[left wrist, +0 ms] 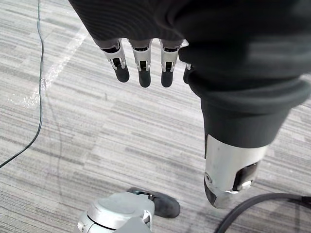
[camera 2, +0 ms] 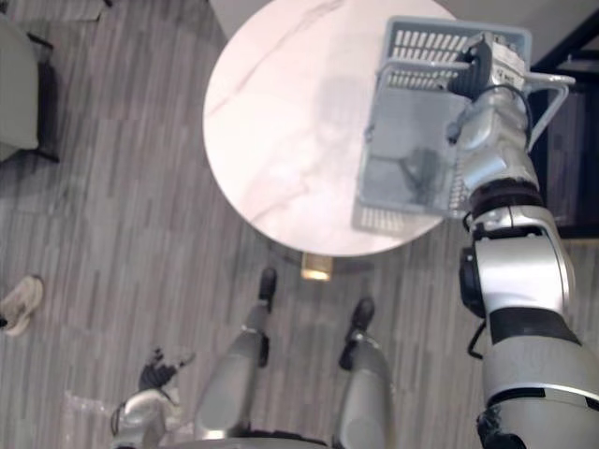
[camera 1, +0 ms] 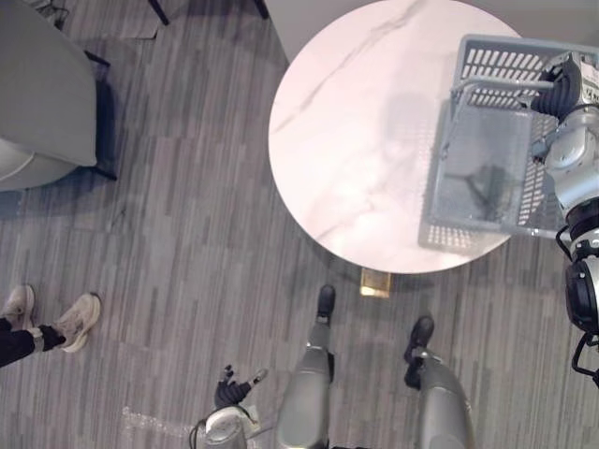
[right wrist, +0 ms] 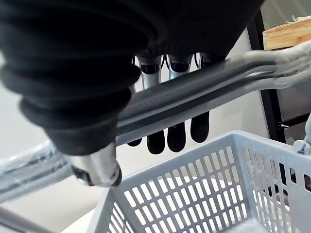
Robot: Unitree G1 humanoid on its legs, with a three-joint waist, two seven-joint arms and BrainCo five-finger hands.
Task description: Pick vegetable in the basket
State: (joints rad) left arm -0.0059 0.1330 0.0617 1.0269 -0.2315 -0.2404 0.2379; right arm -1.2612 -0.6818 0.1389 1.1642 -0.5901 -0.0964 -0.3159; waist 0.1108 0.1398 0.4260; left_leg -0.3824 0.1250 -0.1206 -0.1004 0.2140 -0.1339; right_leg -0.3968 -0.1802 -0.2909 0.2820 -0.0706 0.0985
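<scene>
A grey plastic basket stands on the right side of a round white marble table, and no vegetable shows in it. My right hand is over the basket's far side. In the right wrist view its fingers curl behind the grey metal handle bars with the thumb in front, and it is still closing on the handle. My left hand hangs low beside me over the floor, fingers straight and holding nothing.
A person's shoes stand on the grey plank floor at the left. A grey seat is at the upper left. A dark shelf frame rises just right of the table.
</scene>
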